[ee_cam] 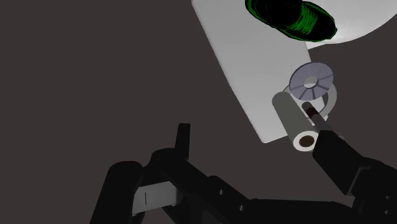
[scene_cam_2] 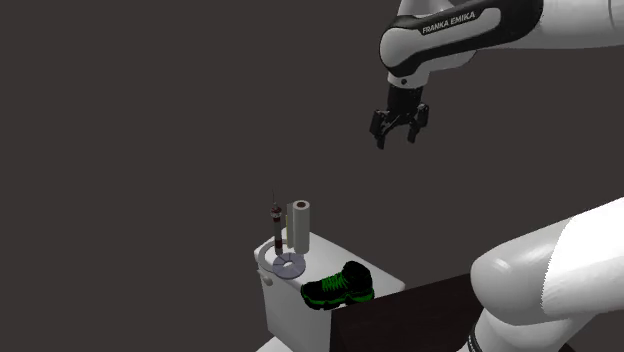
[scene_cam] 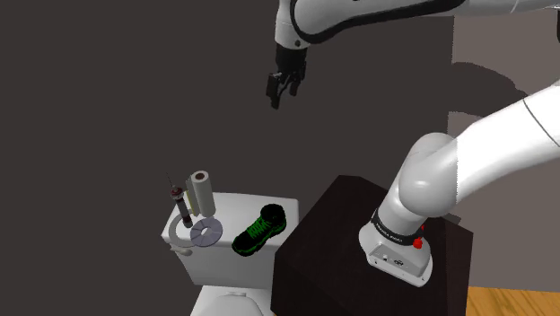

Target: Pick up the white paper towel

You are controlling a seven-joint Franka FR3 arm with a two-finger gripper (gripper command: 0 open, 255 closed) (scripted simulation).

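While the pincer [scene_cam: 285, 88] hangs high above with its fingers spread wide, it should move across as it descends and straddle the paper towel [scene_cam: 200, 191], standing upright on the toilet tank [scene_cam: 238, 210] beside a grey disc [scene_cam: 207, 232] (the shoe [scene_cam: 261, 231] lies clear). The thin dark object [scene_cam: 182, 212] just beside the roll is hard to identify and might get knocked.

In the wrist view the black-and-green shoe [ee_cam: 289, 16] is cut off by the picture's edge. The thin dark object [scene_cam: 179, 205] standing just beside the paper towel [scene_cam: 200, 191] is too small to identify. The toilet bowl [scene_cam: 229, 303] and the stand [scene_cam: 332, 260] run off the shoulder view's bottom edge.
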